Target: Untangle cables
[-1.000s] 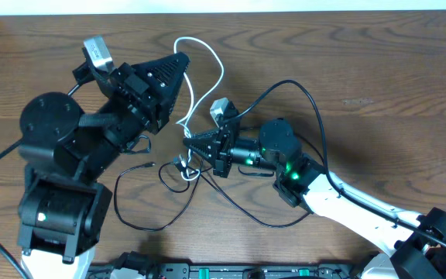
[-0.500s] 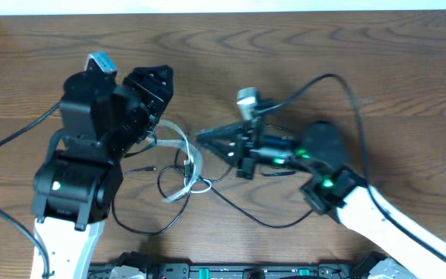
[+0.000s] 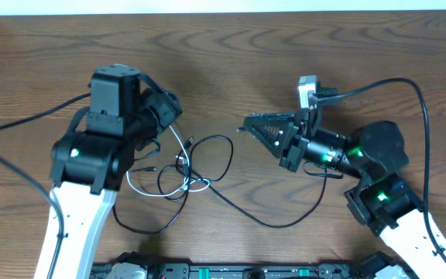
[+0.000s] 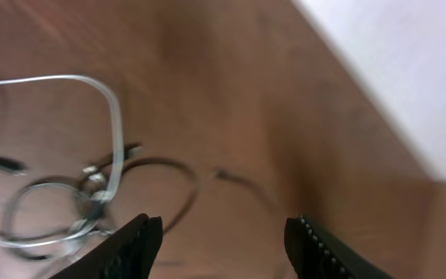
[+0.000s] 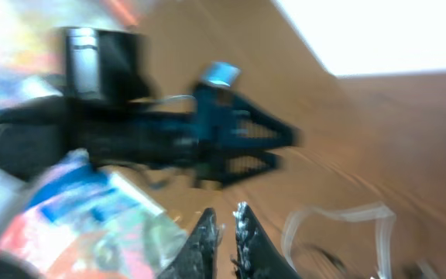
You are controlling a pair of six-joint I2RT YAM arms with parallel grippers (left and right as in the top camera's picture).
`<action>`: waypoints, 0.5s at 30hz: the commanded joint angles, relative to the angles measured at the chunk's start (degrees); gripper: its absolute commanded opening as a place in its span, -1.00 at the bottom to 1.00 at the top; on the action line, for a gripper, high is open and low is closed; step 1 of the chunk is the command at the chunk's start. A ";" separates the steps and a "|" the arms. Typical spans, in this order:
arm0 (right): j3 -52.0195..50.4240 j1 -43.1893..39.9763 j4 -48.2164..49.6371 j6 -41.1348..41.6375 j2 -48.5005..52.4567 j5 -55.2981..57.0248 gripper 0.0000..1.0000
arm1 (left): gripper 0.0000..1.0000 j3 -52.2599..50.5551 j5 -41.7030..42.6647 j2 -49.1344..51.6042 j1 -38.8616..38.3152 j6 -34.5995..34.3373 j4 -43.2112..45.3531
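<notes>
The cables lie on the wooden table between my two arms. The white cable (image 3: 139, 188) (image 4: 114, 116) (image 5: 339, 213) runs into a small tangle (image 3: 186, 180) with the black ones. One black cable loops up to the right (image 3: 221, 147). A longer black cable (image 3: 262, 221) sweeps out toward the right arm. My left gripper (image 3: 170, 108) (image 4: 224, 225) hovers above and left of the tangle, open and empty. My right gripper (image 3: 246, 122) (image 5: 227, 211) points left, well right of the tangle, with its jaws a narrow slit apart and nothing between them.
Thick black arm wires arc over the table at the left (image 3: 22, 128) and right (image 3: 409, 85). The table's far edge meets a white strip (image 3: 223, 6). A dark equipment rail (image 3: 207, 271) runs along the near edge.
Both grippers let go; the left moved down toward the table, and the right drew back from the bundle to the right. The white cable dropped from its tall loop onto the table. The left jaws opened wide.
</notes>
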 commanded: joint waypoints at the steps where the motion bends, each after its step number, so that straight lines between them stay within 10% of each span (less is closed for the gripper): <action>1: -0.07 -1.20 -7.63 -0.81 0.94 7.34 -0.59 | 0.13 -0.17 -1.14 4.28 -0.13 8.68 -3.17; 7: -0.09 -1.20 -18.01 -0.79 2.97 15.21 0.39 | -0.02 -0.57 -1.14 15.58 -1.29 8.66 -8.46; 15: -0.09 -1.22 -25.03 -0.81 3.37 20.15 0.67 | -0.02 -0.57 -1.16 30.51 -2.16 8.66 -8.41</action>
